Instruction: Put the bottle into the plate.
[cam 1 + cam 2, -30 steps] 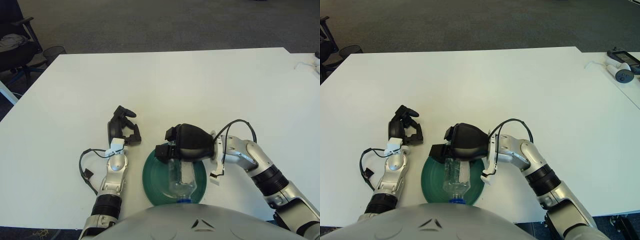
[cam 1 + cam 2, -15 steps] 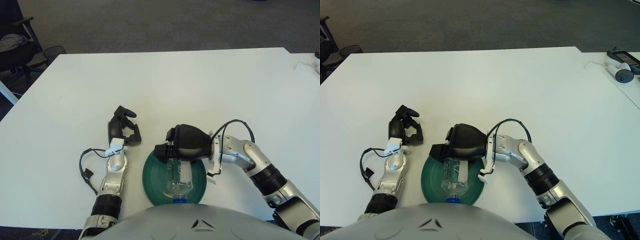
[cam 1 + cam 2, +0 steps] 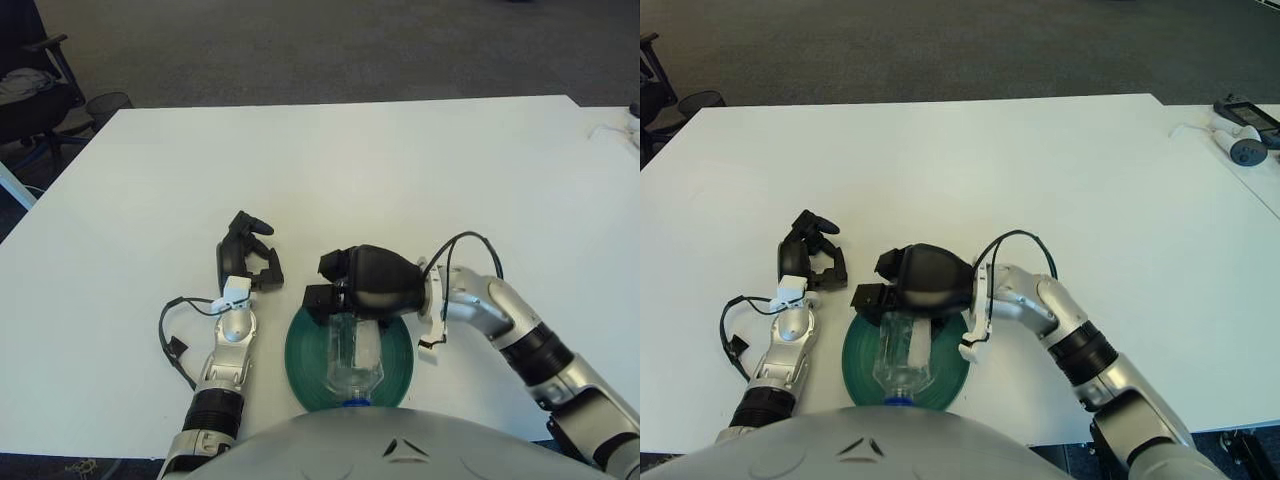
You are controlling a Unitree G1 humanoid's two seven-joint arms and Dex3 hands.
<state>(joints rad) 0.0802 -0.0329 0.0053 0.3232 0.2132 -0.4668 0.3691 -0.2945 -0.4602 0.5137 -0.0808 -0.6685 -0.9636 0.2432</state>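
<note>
— Where is the right robot hand [image 3: 345,285]?

— Over the far rim of the green plate [image 3: 302,360], near the tabletop's [image 3: 350,170] front edge. Its dark fingers [image 3: 318,302] curl around the base end of a clear plastic bottle [image 3: 352,358].

— And the bottle itself?

— It lies on its side inside the plate, blue cap [image 3: 346,404] pointing toward the front edge, body reaching back under the hand.

— The left robot hand [image 3: 249,256]?

— Idle, showing just left of the plate's far side, fingers loosely curled and holding nothing.

— Anything else in view?

— A white device [image 3: 1243,140] with a cable sits at the tabletop's far right edge; a black chair [image 3: 30,90] stands off the far left corner.
</note>
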